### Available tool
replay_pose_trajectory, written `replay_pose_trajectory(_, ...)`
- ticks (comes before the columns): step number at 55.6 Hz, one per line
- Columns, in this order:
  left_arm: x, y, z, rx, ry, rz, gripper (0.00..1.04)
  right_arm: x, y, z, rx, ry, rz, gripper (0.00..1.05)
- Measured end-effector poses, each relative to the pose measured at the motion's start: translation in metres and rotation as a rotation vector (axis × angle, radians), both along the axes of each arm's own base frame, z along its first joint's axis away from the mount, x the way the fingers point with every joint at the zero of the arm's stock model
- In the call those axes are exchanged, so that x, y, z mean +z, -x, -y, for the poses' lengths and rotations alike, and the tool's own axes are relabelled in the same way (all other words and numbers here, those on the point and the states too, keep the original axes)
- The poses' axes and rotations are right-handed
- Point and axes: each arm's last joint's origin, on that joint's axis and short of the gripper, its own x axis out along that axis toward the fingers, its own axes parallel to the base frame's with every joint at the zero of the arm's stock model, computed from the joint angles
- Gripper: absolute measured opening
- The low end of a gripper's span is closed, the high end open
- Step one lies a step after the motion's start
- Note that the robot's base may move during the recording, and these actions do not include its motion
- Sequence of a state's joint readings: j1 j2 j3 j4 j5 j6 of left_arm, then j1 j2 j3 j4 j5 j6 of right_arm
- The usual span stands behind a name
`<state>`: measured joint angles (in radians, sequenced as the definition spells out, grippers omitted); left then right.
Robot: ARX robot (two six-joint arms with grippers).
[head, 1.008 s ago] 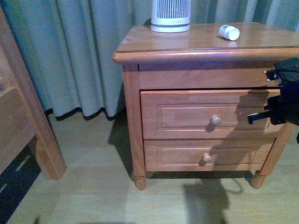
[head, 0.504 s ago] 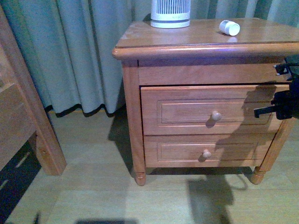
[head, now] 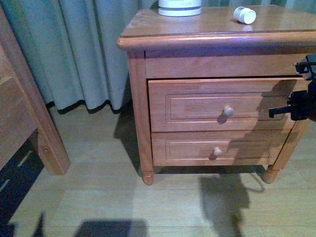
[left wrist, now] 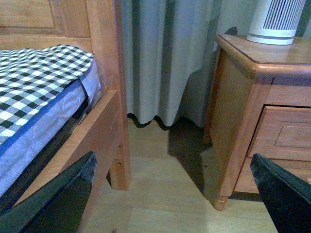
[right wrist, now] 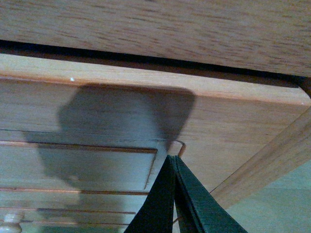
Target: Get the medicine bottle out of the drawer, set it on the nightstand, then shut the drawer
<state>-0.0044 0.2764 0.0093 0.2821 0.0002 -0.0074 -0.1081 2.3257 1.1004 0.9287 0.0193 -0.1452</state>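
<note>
Your right gripper has its 2 dark matte fingers pressed together into a wedge, nothing between them, the tip against or just off the drawer front at its recessed panel's corner; contact cannot be judged. In the front view that gripper sits at the drawer's right end, level with the round wooden knob, which lies well to the side of the jaws.

The drawer's reddish, fine-grained wood front sits nearly flush; a thin dark gap shows above its top edge.

The medicine bottle, a small white smooth cylinder, lies on its side on the glossy rounded-edge top of the nightstand, above the right jaws and well apart from them.

Your left gripper shows 2 black fingers spread wide with only floor between; the nightstand corner stands beyond them, a checked mattress beside.

A ribbed white device stands on the top.
</note>
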Motion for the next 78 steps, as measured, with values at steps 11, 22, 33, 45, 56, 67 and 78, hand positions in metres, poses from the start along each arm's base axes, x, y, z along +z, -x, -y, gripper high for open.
replay_pose_trajectory(11,0.000,0.000,0.000,0.000,0.000,0.000,0.98,0.000,-0.001,-0.006,0.021,-0.005,0.003,0.03)
replay_pose_trajectory(22,0.000,0.000,0.000,0.000,0.000,0.000,0.98,0.000,-0.001,-0.006,0.026,-0.005,0.003,0.03)
replay_pose_trajectory(33,0.000,0.000,0.000,0.000,0.000,0.000,0.98,0.002,0.000,-0.007,0.033,-0.008,0.006,0.03)
replay_pose_trajectory(45,0.000,0.000,0.000,0.000,0.000,0.000,0.98,0.032,0.024,-0.030,0.127,-0.074,0.088,0.03)
replay_pose_trajectory(56,0.000,0.000,0.000,0.000,0.000,0.000,0.98,0.051,0.075,-0.046,0.170,-0.176,0.070,0.03)
replay_pose_trajectory(67,0.000,0.000,0.000,0.000,0.000,0.000,0.98,0.091,0.138,-0.050,0.157,-0.259,0.080,0.24)
replay_pose_trajectory(78,0.000,0.000,0.000,0.000,0.000,0.000,0.98,0.159,0.206,-0.049,0.134,-0.312,0.176,0.57)
